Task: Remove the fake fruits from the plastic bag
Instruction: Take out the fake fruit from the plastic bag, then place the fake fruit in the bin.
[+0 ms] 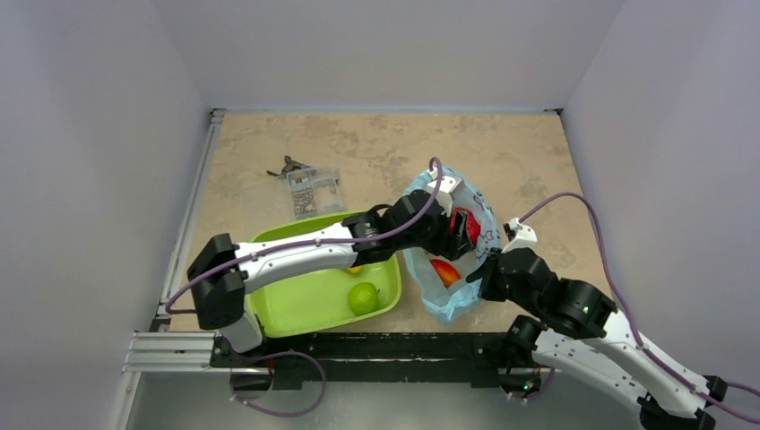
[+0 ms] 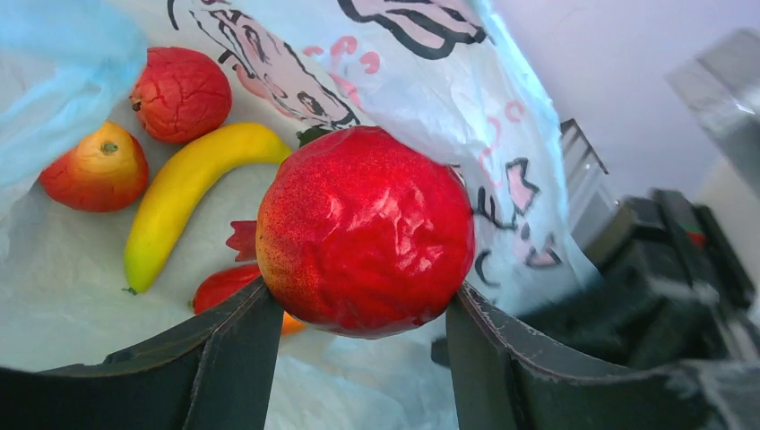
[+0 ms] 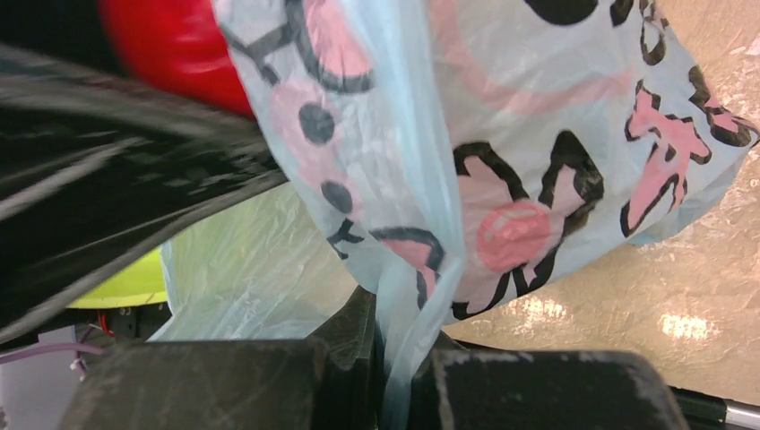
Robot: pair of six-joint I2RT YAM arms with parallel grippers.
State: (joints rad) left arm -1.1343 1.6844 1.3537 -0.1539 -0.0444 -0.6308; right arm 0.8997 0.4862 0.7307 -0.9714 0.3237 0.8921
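Top view: the left hand [image 1: 462, 231] reaches over the open mouth of the plastic bag [image 1: 448, 300], a thin, crinkly light blue film lying on the beige stone-look surface [image 1: 376, 143]. A glossy red round fruit [image 1: 470, 228] sits between its fingers. The right hand [image 1: 488, 269] is just beside it at the bag's edge. A red-yellow fruit [image 1: 445, 271] lies inside the bag between the two hands. The lime-green tray [image 1: 296, 309], smooth plastic and rectangular, sits under the left arm, away from both hands. It holds a round green apple [image 1: 363, 297].

Left wrist: the left hand [image 2: 363, 309] is partly open, and its dark fingers [image 2: 242, 349] press both sides of the red round fruit [image 2: 363, 228], which has dimpled, shiny skin. Beyond the hand, down in the plastic bag [image 2: 430, 81], are:
- a curved, smooth yellow banana [image 2: 184, 197]
- a cracked red fruit [image 2: 181, 94], matte and round
- a small red-yellow apple [image 2: 94, 170]
- a red-orange fruit [image 2: 224, 285], mostly hidden under the near finger

The bag has black and pink print.

Right wrist: the right hand [image 3: 399, 381] is closed, pinching a bunched fold of the plastic bag [image 3: 538, 161]. The film hangs wrinkled above the fingers. The red round fruit [image 3: 170, 45] is at the top left, above the blurred left hand [image 3: 116, 179]. The tray [image 3: 125, 285] shows through behind the film.
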